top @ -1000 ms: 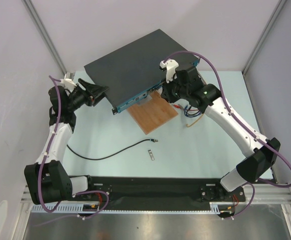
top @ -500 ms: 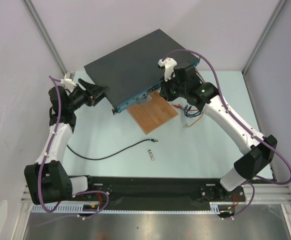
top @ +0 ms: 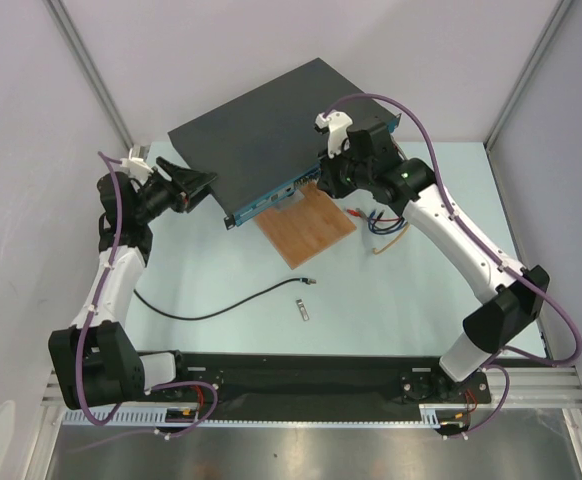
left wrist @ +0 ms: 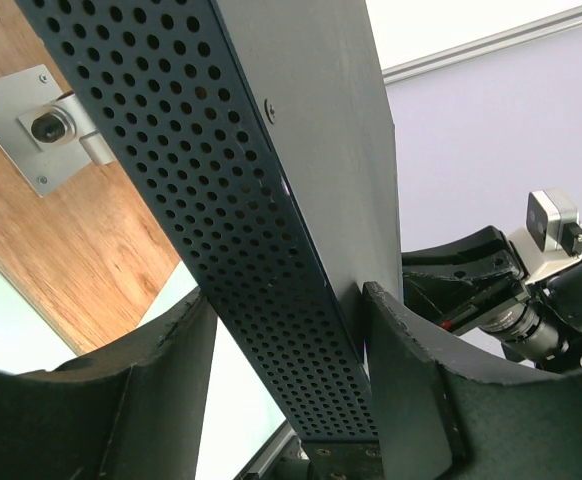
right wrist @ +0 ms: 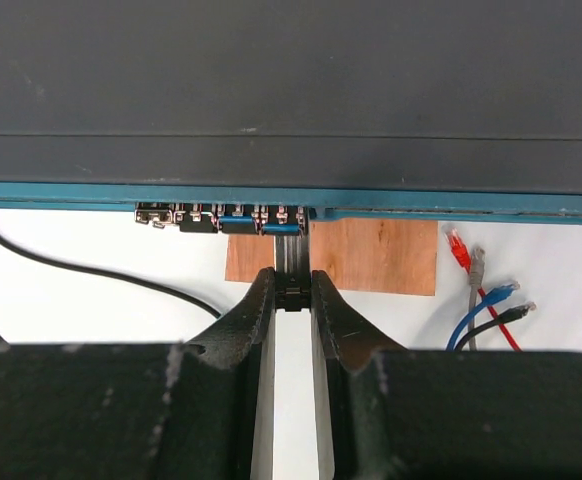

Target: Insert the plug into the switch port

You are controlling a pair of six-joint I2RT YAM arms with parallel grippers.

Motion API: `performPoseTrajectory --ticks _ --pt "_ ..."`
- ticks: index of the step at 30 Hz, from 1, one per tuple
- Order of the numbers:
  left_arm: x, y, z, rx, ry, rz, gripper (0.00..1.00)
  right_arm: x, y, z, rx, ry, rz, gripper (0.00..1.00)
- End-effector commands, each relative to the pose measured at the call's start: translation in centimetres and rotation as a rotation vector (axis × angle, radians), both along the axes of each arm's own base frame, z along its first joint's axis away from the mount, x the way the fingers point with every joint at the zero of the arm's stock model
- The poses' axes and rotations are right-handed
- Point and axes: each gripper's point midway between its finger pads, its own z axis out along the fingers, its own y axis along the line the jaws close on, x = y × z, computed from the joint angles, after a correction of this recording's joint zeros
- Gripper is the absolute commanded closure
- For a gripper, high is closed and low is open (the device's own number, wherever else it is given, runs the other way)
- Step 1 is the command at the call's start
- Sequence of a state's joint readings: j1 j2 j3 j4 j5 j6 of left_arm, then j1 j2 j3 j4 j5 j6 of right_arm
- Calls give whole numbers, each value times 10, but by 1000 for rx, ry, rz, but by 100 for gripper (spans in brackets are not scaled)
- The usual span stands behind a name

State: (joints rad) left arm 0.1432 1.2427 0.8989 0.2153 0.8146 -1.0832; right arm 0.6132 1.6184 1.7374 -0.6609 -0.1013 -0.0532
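Our right pincer (right wrist: 292, 275) is closed down to a narrow slit on a thin grey stick (right wrist: 288, 262). The stick's far end meets the row of sockets (right wrist: 221, 216) on the blue face of the box (top: 261, 125). That arm rises from its base at 5 o'clock, bends near the table's right edge and reaches toward 11 o'clock to the box's front edge.

Our left pincer (left wrist: 289, 300) is spread wide across the box's perforated side at its 9 o'clock corner, one finger on either face. Both seem to touch, so we read it as gripping the box. Its arm stretches up the left side of the table (top: 411, 300), close to the wall.

The box sits aslant at 12 o'clock, its blue face turned toward 5 o'clock. A wooden board (top: 306, 225) juts out from below that front edge. At 3 o'clock of the board lie red, blue and black cable ends (top: 376, 222).

The black cable (top: 211, 315) curves over the middle of the table. Its plug (top: 312, 282) lies loose at 6 o'clock of the board, well apart from both pincers and the sockets. A second stick (top: 302, 311) lies near it, at its 6 o'clock. Bare tabletop runs from the plug out to the right arm.
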Motion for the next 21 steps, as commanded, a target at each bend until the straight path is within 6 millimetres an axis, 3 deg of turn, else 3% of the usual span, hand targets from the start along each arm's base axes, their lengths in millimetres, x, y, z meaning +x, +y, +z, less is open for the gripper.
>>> performPoseTrajectory --ticks 1,15,21 --pt "-3 -11 -7 35 -15 -29 100 20 18 41 103 -125 19 100" --pt "1 -10 -7 42 -11 -31 100 29 36 71 188 -247 101 100" --pt "1 -10 -8 43 -9 -33 99 34 38 71 192 -275 112 99"
